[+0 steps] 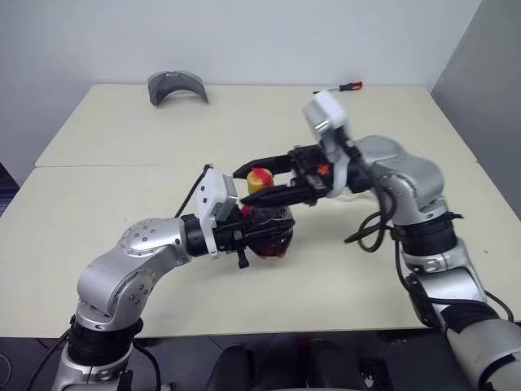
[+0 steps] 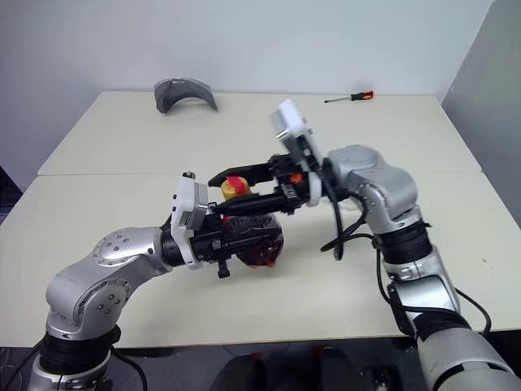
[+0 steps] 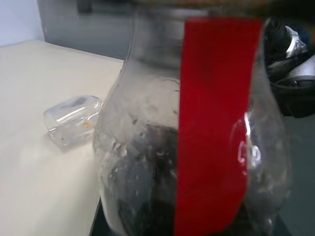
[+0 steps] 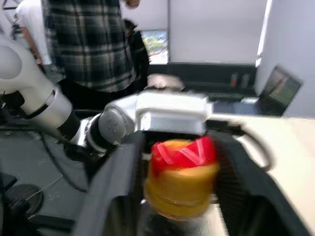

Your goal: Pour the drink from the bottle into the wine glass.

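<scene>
Above cream table [image 1: 98, 204], clear bottle [image 1: 269, 232]: yellow cap, red strip, dark drink.

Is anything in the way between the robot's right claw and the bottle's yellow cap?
No, nothing visible. The right gripper has its open fingers on either side of the yellow cap, while the left gripper holds the bottle.

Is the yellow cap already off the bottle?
No, the yellow cap sits on the bottle, with the right gripper fingers either side of it.
</scene>
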You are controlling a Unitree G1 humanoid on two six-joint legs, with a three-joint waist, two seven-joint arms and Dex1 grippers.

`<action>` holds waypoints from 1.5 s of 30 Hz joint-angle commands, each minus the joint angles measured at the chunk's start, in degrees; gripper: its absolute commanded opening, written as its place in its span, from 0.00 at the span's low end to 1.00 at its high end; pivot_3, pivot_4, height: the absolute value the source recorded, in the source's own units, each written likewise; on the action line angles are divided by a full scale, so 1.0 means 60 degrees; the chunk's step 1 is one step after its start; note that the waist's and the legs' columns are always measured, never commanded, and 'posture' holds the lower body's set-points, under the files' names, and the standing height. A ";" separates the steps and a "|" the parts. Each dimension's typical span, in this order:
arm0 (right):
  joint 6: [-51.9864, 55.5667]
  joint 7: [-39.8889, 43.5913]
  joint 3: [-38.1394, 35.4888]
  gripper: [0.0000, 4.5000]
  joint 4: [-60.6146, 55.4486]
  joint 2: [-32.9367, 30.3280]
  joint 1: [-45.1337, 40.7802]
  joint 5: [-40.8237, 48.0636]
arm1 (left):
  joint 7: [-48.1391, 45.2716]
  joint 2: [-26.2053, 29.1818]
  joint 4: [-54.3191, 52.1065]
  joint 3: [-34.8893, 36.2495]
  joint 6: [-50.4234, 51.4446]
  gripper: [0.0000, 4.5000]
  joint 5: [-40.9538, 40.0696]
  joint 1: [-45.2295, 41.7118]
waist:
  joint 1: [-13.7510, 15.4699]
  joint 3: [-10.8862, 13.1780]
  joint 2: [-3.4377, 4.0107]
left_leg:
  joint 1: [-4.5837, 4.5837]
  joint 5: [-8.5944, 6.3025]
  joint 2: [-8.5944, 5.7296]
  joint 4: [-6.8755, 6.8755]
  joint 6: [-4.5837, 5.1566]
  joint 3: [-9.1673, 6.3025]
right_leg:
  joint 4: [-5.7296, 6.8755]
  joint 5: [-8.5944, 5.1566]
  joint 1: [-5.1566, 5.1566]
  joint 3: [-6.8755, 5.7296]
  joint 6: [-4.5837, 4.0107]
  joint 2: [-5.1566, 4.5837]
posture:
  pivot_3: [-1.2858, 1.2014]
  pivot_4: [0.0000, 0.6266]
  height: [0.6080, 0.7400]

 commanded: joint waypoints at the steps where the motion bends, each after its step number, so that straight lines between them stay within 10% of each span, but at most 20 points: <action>1: 0.0345 -0.1148 -0.0530 0.82 -0.0968 -0.0112 0.0397 0.0063 | 0.0452 -0.0114 0.0033 0.0086 -0.0368 0.23 0.0222 -0.0248 | 0.0024 -0.0001 -0.0002 | 0.0001 0.0000 -0.0002 0.0000 0.0000 0.0000 | 0.0000 0.0000 0.0001 0.0000 0.0000 -0.0002 | 0.52 0.24 1.00; 4: 0.0809 -0.2308 -0.1022 1.00 -0.1891 -0.0253 0.1111 0.0209 | 0.0784 -0.0187 0.0042 0.0128 -0.0306 0.23 0.0279 -0.0082 | 0.0036 -0.0001 -0.0002 | -0.0002 0.0000 -0.0001 0.0003 0.0000 0.0001 | -0.0005 0.0000 0.0004 0.0001 0.0000 -0.0003 | 0.52 0.24 1.00; 15: 0.0623 -0.5552 -0.1533 1.00 -0.2975 0.0100 0.1535 -0.0566 | 0.1298 -0.0426 0.2017 -0.0155 -0.1026 0.23 0.1488 -0.0839 | -0.0006 0.0000 0.0000 | 0.0007 0.0000 0.0000 -0.0007 0.0000 0.0003 | 0.0002 -0.0001 0.0003 0.0002 0.0000 0.0007 | 0.52 0.24 1.00; 45: -0.1043 -0.5959 -0.0520 1.00 -0.0901 0.1050 0.0611 -0.2258 | 0.1110 -0.0971 0.2386 -0.0436 -0.1326 0.23 0.1897 -0.1510 | -0.0020 0.0000 0.0000 | -0.0001 0.0012 -0.0002 -0.0004 -0.0022 0.0008 | 0.0000 0.0000 -0.0003 0.0005 0.0000 0.0001 | 0.52 0.24 1.00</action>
